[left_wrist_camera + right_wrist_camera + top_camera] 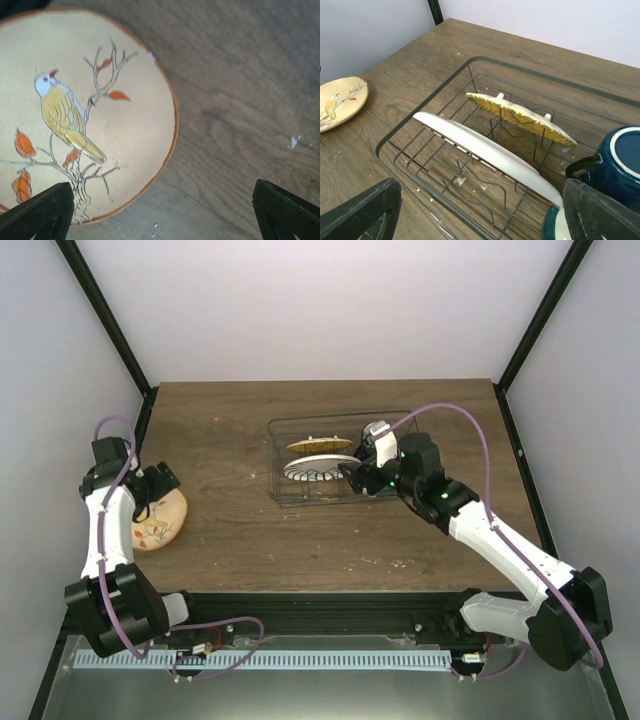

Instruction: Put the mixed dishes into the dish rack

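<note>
Rack [283, 462] sits toward the far edge of the worktop [240, 540], about mid-width. Loaded and standing in the dividers: yellow plate [318, 445] and striped plate [315, 468]. Cup [615, 165] is at the rack's right end. Tan plate [158, 520] lies flat near the left edge, so at least that one is left.

Left claw [165, 210] is spread just over its rim, empty. Right claw [485, 210] is spread over the rack, holding nothing.

Only the right wrist view shows the cup. In the top view the arm hides it.

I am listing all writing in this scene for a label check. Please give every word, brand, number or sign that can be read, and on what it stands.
No text can be read anywhere.
The tan plate bears only a painted bird on branches, no words.
The yellow plate, white plate, blue cup and wire rack show no writing.
</note>
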Controlling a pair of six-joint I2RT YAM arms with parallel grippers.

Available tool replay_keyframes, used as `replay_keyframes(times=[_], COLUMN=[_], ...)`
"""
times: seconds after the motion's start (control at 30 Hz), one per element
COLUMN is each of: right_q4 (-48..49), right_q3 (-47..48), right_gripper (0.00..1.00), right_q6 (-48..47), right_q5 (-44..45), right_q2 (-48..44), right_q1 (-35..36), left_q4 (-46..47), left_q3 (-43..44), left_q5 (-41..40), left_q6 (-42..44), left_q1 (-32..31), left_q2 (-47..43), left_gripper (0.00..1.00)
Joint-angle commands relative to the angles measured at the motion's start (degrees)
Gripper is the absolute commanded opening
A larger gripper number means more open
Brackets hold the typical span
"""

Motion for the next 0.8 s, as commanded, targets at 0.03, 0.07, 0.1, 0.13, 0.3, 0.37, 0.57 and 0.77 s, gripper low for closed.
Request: replay_keyframes(times=[0.03, 0.07, 0.1, 0.13, 0.3, 0.37, 0.57, 0.77], right_q4=[0.81, 1.11, 1.42, 1.5, 1.34, 1.03, -0.74, -1.4], right_q3=[-0.79, -0.8, -0.87, -0.82, -0.97, -0.77, 0.49, 0.42], right_gripper=[0.88, 0.88, 0.87, 0.86, 0.82, 0.81, 0.79, 0.79], right_q6=[1.89, 2.24, 2.6, 3.01, 3.35, 2.91, 1.74, 1.34], right_q5=[-2.8, -4.2, -5.5, -6.36, -5.02, -4.56, -3.08, -2.18], right_q2=[0.87, 1.37, 1.87, 2.22, 3.39, 3.87, 5.91, 6.56], right_q1=[0.37, 0.34, 0.38, 0.34, 0.34, 0.41, 0.35, 0.36], left_q4=[1.61, 2.12, 2.76, 3.33, 4.15, 3.57, -1.11, -7.54], left_q3=[-4.7, -4.83, -5.09, -5.37, -5.67, -4.75, 1.25, 7.42], left_q5=[3.01, 3.4, 3.23, 2.76, -0.06, -3.09, -14.27, -27.73], left_q6=[-1.11, -1.28, -1.64, -1.81, 0.33, 1.85, 3.87, 3.53], left_q1=[0.19, 0.19, 0.15, 0.14, -0.38, -2.7, -12.74, -23.26], left_q2=[-0.51, 0.02, 0.56, 1.11, 4.82, 5.76, 11.42, 19.36], left_gripper=[0.99, 0.98, 0.98, 0.98, 0.9, 0.86, 0.76, 0.68])
